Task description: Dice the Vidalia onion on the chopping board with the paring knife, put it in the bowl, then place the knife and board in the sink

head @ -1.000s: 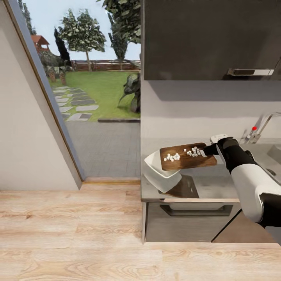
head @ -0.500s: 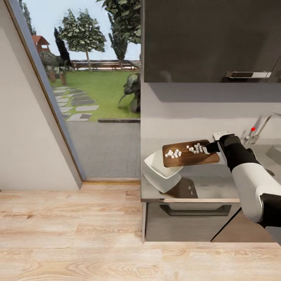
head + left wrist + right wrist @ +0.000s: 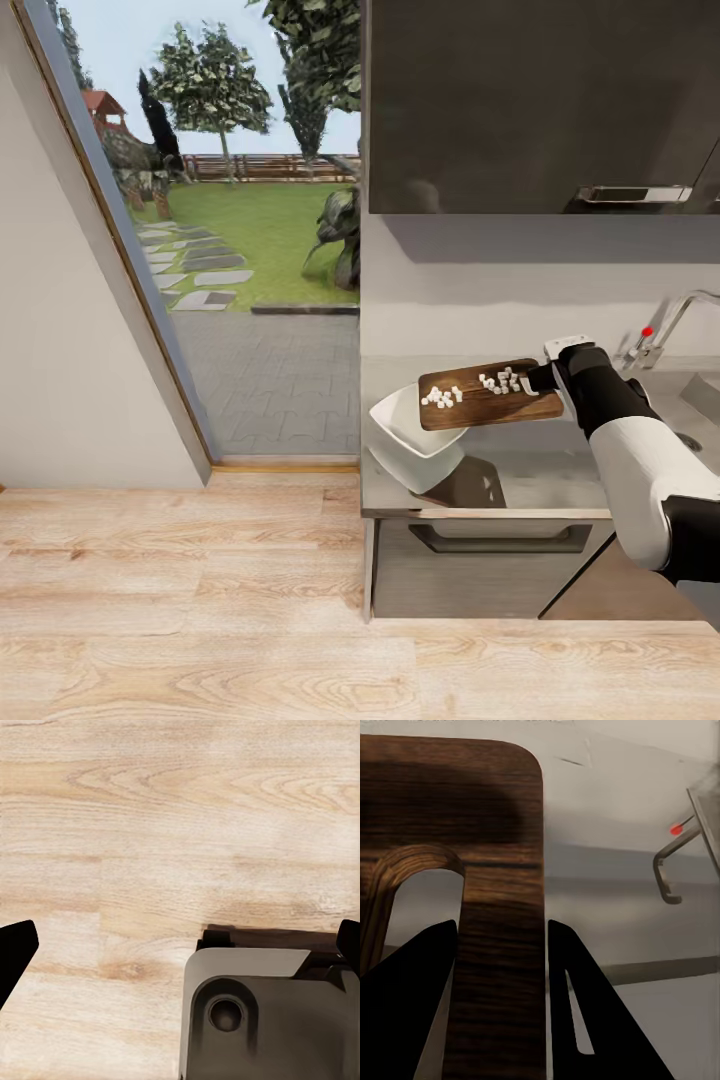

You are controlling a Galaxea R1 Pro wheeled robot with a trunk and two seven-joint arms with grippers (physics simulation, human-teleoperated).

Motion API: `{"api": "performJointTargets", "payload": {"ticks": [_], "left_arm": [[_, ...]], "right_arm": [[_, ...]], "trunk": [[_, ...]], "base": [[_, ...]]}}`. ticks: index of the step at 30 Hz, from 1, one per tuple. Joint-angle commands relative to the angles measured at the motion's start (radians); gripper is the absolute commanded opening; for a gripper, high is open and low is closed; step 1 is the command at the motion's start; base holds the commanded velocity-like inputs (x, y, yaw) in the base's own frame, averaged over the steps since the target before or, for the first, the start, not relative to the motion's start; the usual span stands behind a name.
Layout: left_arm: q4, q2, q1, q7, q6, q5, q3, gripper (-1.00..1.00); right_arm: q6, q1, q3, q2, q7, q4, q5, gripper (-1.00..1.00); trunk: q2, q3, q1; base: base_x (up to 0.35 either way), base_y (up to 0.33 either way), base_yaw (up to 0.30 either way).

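Head view: right gripper (image 3: 545, 377) holds the chopping board (image 3: 488, 395) by its near end, above the bench (image 3: 520, 468); fingers themselves hard to make out here behind the black wrist. Board tilts slightly down toward the bowl (image 3: 408, 435), its far corner overlapping the bowl's rim. The bowl sits tipped on the bench's left end, its inside facing up toward the board. Diced onion (image 3: 441, 396) lies in two loose whitish clusters on the board; single bits too small to count. Tap (image 3: 668, 325) with a red knob stands at the right, the sink (image 3: 700, 392) cut off by the frame edge. Dark upper cabinet (image 3: 540, 100) overhead, its handle fully in view. Left wrist view: pale wood floor (image 3: 150, 832) below, a grey part of the robot (image 3: 255, 1012) in the foreground; the left gripper's two black fingers (image 3: 15, 952) show only as tips at opposite edges, spread wide apart, nothing between them. Right wrist view: two black fingers (image 3: 412, 997) pinch the strip of board beside the handle slot (image 3: 424, 907); board's far end cropped. Tap and red knob blurred behind. No readable writing in any view.
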Motion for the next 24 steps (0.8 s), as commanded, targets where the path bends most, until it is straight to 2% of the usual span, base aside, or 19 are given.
{"api": "performJointTargets", "payload": {"ticks": [1,8,13,24], "left_arm": [[0.004,-0.001,-0.002,0.001,-0.006,0.005,-0.008,1.0],[0.004,-0.001,-0.002,0.001,-0.006,0.005,-0.008,1.0],[0.004,-0.001,-0.002,0.003,-0.006,0.005,-0.008,1.0],[0.004,-0.001,-0.002,0.003,-0.006,0.005,-0.008,1.0]], "right_arm": [[0.004,-0.001,-0.004,0.001,0.009,-0.001,0.01,-1.0],[0.004,-0.001,-0.001,0.006,-0.017,-0.001,0.01,-1.0],[0.004,-0.001,0.045,0.014,-0.031,-0.001,0.01,-1.0],[0.005,-0.004,0.051,0.024,-0.038,-0.001,0.01,-1.0]], "trunk": [[-0.002,-0.002,0.001],[-0.002,-0.002,0.001],[-0.002,-0.002,0.001],[-0.002,-0.002,0.001]], "base": [[0.0,0.0,0.0],[0.0,0.0,0.0],[0.0,0.0,0.0],[0.0,0.0,0.0]]}}
